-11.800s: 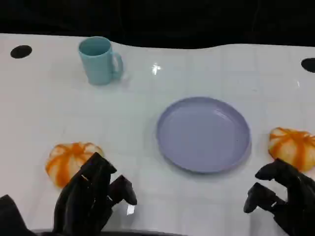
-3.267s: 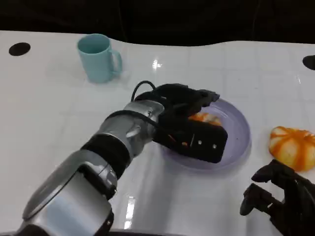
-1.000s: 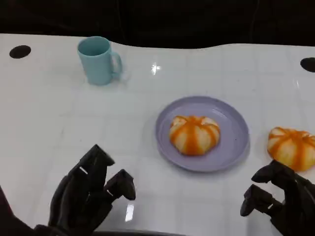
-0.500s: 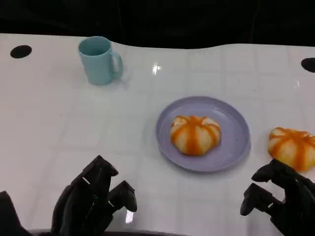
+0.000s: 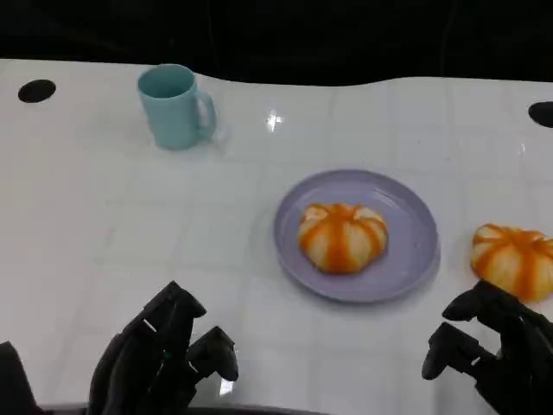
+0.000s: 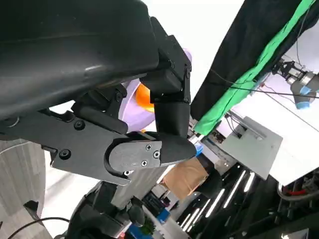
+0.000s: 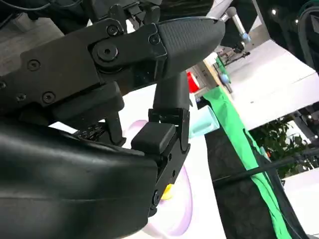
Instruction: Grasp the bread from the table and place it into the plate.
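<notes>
An orange-striped bread (image 5: 341,236) lies in the middle of the lilac plate (image 5: 413,259). A second striped bread (image 5: 512,259) sits on the table to the plate's right. My left hand (image 5: 160,359) hovers at the near edge, well left of the plate, fingers apart and holding nothing. Just below the second bread is my right hand (image 5: 492,354), fingers loosely bent and empty. In the left wrist view a sliver of the bread (image 6: 143,97) and plate (image 6: 132,107) peeks past the fingers (image 6: 169,114). The right wrist view has the plate (image 7: 179,211) beyond the fingers (image 7: 164,134).
A light blue mug (image 5: 174,105) stands at the back left, also visible in the right wrist view as the mug (image 7: 204,122). Black holes mark the white table at the far left (image 5: 36,90) and far right (image 5: 542,113). Bare tabletop lies between my left hand and the plate.
My left hand, which set the bread on the plate seconds ago, has held still at the near edge over the last second. The right hand and both breads stay put.
</notes>
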Robot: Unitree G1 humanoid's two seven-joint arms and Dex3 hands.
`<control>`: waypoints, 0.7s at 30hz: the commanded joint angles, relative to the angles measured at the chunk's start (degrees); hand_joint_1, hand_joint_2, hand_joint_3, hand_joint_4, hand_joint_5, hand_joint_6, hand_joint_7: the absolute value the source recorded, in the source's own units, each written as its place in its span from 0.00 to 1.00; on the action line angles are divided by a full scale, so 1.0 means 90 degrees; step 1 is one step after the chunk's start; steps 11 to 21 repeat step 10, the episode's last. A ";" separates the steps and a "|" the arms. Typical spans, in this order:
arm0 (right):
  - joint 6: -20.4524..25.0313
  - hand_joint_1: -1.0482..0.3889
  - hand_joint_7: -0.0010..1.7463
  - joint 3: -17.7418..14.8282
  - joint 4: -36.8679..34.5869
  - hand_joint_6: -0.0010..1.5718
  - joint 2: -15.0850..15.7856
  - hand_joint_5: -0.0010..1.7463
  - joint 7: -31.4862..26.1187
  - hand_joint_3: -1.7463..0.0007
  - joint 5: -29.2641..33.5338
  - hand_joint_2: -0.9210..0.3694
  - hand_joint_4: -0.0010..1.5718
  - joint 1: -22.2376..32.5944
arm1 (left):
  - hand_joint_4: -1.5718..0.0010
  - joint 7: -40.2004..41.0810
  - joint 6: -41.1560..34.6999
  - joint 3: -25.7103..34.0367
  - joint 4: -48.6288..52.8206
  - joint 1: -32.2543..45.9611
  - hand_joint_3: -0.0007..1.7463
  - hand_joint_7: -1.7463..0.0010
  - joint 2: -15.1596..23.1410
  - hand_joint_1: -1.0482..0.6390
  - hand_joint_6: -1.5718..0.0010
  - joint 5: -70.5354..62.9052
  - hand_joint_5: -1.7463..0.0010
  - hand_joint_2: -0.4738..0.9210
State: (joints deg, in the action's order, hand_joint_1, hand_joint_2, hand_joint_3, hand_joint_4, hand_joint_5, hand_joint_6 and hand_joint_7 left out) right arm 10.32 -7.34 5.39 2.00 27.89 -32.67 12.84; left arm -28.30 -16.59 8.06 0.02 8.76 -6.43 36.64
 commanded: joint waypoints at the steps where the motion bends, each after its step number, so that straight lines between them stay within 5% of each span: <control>1: -0.0024 0.37 0.60 -0.0048 -0.0019 0.52 0.0026 0.88 0.0004 0.89 -0.0015 0.00 0.48 0.0000 | 0.46 0.0039 0.0112 0.0043 0.0084 -0.0026 0.28 0.00 0.0072 0.31 0.61 -0.0055 0.00 1.00; 21: -0.0053 0.37 0.60 -0.0116 -0.0120 0.51 0.0083 0.89 0.0067 0.88 -0.0035 0.00 0.47 -0.0041 | 0.46 -0.0095 0.0304 -0.0018 0.0218 -0.0099 0.27 0.00 -0.0005 0.31 0.61 -0.0062 0.00 1.00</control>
